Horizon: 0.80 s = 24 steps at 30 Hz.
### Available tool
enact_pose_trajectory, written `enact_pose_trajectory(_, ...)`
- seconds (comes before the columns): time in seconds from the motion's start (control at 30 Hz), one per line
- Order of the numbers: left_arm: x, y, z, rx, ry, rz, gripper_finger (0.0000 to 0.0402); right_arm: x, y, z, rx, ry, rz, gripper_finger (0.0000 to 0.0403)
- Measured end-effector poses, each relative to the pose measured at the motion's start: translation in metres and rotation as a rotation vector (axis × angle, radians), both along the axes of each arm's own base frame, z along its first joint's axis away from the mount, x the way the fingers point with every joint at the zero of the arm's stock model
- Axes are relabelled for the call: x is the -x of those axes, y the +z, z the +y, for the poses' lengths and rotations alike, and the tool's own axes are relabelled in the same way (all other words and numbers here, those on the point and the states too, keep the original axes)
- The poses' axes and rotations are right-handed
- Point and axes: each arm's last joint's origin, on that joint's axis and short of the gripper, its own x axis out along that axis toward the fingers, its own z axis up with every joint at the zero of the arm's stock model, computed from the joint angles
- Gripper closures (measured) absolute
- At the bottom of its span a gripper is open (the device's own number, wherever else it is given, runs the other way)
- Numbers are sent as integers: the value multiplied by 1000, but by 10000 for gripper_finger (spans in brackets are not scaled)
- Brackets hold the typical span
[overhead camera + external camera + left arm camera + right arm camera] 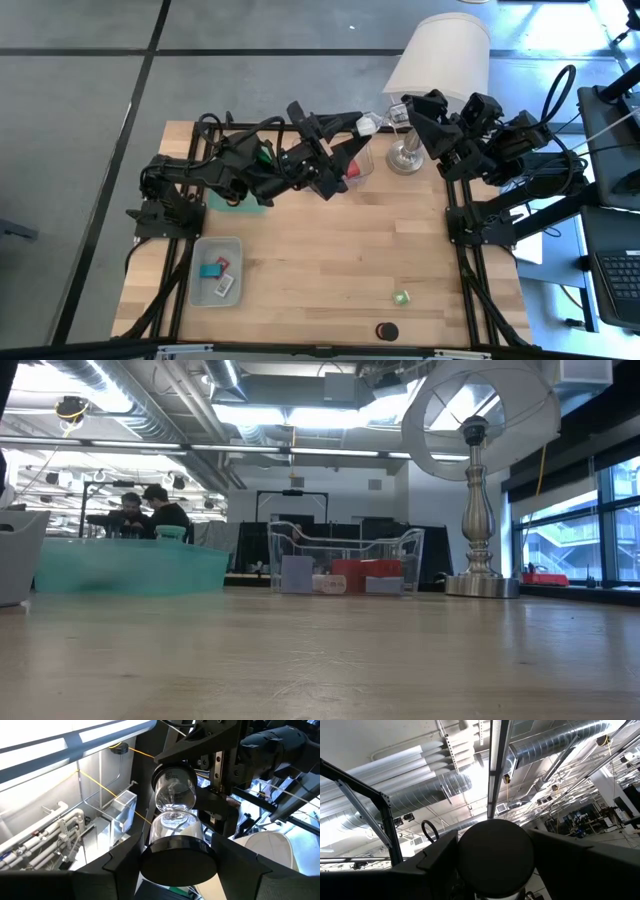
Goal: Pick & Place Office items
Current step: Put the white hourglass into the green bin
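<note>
A white-shaded lamp with a silver metal base (406, 158) stands at the wooden table's (330, 260) one o'clock edge, and a clear plastic tray (345, 559) sits just beside it toward twelve. A green plastic bin stands at ten o'clock. A shallow grey plastic tray (203, 252) rests at eight o'clock.

No readable text, labels, brand marks or numbers in any view. The flat labelled piece (225, 287) in the grey rectangular tray (200, 250) shows a white face, print too small to make out. The pale pieces inside the clear plastic bin (345, 560) in the low view are blurred, nothing legible.
</note>
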Motion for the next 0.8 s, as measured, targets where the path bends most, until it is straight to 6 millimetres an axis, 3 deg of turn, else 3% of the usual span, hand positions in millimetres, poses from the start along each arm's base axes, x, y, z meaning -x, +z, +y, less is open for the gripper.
enact_pose_trajectory(0.43, 0, 0, 0, 2, -1, 0, 192, 0, 1, 1, 51, 22, -6, 144)
enact_pose_trajectory(0.63, 0, 0, 0, 16, -12, -11, 192, 2, 2, 1, 103, 62, -15, 105)
enact_pose_trajectory(0.8, 1, -1, 3, 92, 66, -28, 192, 18, 4, -9, 60, -49, 46, 69)
